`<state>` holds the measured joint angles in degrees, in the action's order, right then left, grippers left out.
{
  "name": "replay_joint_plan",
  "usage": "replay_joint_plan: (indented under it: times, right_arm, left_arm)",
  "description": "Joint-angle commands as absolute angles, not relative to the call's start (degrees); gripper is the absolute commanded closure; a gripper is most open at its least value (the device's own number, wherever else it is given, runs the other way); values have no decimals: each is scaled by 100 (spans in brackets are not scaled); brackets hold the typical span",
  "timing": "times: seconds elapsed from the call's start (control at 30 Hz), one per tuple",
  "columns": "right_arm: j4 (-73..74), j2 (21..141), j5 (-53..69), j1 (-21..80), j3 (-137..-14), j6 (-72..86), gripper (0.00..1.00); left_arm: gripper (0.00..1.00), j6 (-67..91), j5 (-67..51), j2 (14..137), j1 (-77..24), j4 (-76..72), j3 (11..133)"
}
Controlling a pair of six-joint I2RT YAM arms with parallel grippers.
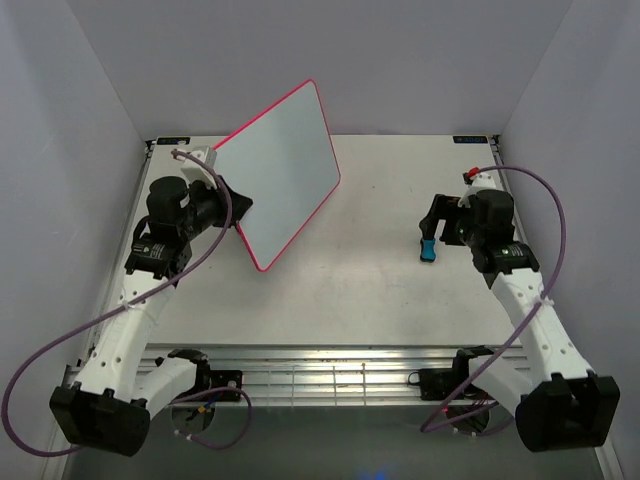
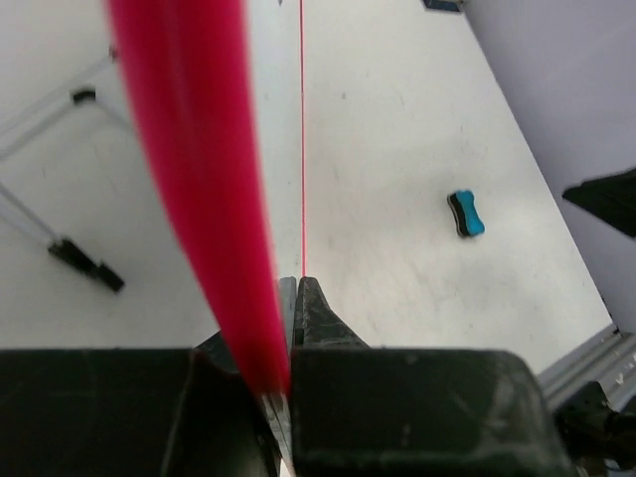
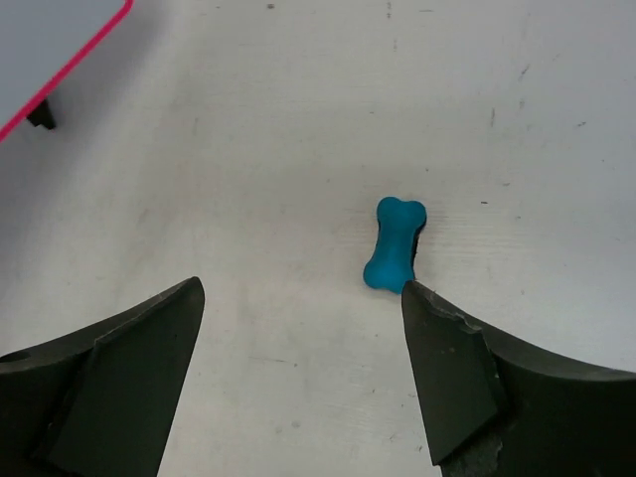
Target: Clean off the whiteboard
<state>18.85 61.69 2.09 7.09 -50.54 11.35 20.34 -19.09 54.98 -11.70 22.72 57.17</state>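
The whiteboard (image 1: 280,170), white with a thin pink-red frame, is lifted off the table and tilted. My left gripper (image 1: 228,196) is shut on its left edge. In the left wrist view the jaws (image 2: 295,288) pinch the blurred red frame (image 2: 199,179). The face shown in the top view carries no marks. The small blue bone-shaped eraser (image 1: 427,249) lies on the table at the right. My right gripper (image 3: 303,298) hovers over it, open and holding nothing. The eraser (image 3: 396,243) sits just past the right fingertip (image 3: 422,298). A corner of the board (image 3: 50,40) shows at the upper left.
A black stand foot (image 3: 42,114) hangs under the board's corner. Grey walls close in the table (image 1: 400,290) on the left, right and back. The eraser (image 2: 464,214) also appears far right in the left wrist view.
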Motion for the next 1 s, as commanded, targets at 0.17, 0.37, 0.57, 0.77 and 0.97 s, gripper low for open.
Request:
replay_joint_plan:
  times: [0.17, 0.37, 0.57, 0.77, 0.97]
  right_arm:
    - [1969, 4914, 1150, 677, -4412, 905, 13]
    - [1785, 4650, 1652, 677, -4316, 835, 10]
    - [1608, 4263, 1749, 686, -4192, 835, 5]
    - [1626, 4263, 1924, 686, -4245, 844, 10]
    - [1653, 4412, 2039, 694, -4237, 809, 10]
  left_arm:
    - [100, 714, -3172, 6687, -950, -650, 7180]
    - [100, 1229, -4586, 7285, 490, -1501, 7444]
    - [100, 1565, -6363, 7919, 1590, -1652, 7840]
    - [100, 1178, -6319, 7734, 1793, -1740, 7191]
    - [100, 1002, -6644, 7796, 1854, -1828, 6830]
